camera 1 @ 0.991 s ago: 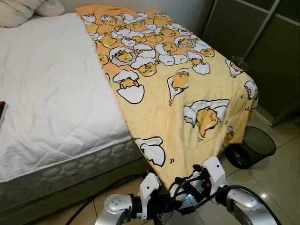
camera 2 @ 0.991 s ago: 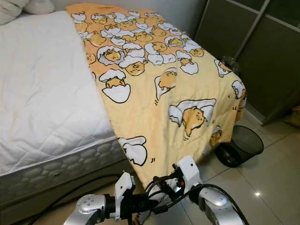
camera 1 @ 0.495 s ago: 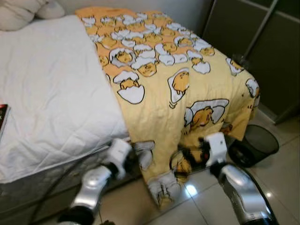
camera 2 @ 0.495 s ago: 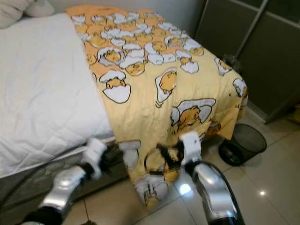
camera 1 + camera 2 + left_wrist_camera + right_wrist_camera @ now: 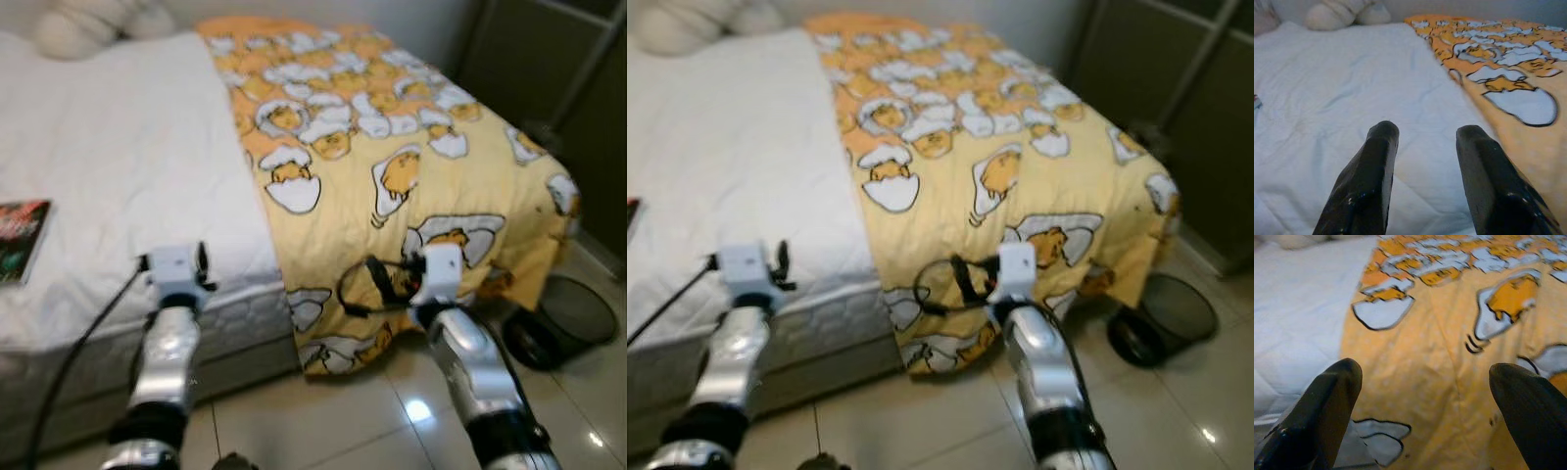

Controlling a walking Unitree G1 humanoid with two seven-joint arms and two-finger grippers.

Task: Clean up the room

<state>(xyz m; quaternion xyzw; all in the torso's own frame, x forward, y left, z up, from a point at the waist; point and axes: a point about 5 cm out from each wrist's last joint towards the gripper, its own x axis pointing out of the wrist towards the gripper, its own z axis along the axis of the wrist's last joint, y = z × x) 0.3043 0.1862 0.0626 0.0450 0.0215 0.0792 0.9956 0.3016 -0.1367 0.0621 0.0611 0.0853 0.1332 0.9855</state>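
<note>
Left gripper (image 5: 1422, 171): fingers parted by a moderate gap, nothing between them, held above the near edge of the white mattress (image 5: 108, 186). Right gripper (image 5: 1425, 406): fingers spread wide, empty, raised in front of the yellow cartoon-print blanket (image 5: 411, 166) where it drapes over the near right edge of the bed.

Blanket location: it covers the right half of the bed from the far end to the near edge, and its lower hem hangs down close to the tiled floor (image 5: 323, 421).

Handling judgement: the blanket looks thin, soft and light. It will fold and sag under any grasp and offers no stiff edge. A pinch on the hanging hem or on the long left border, where it lies over the mattress, should give the most secure hold. A grasp in the flat middle would likely gather only a small bunch of cloth. Two grasp points set well apart should keep it from twisting.

View differences:
- The eye views show a book (image 5: 22, 240) on the near left of the mattress, a black mesh wastebasket (image 5: 563, 318) on the floor at the right, and pillows (image 5: 93, 24) at the far end.
- The left wrist view shows the blanket's left border lying flat on the mattress.
- The right wrist view shows the print and the hanging fold at close range, though blurred.
</note>
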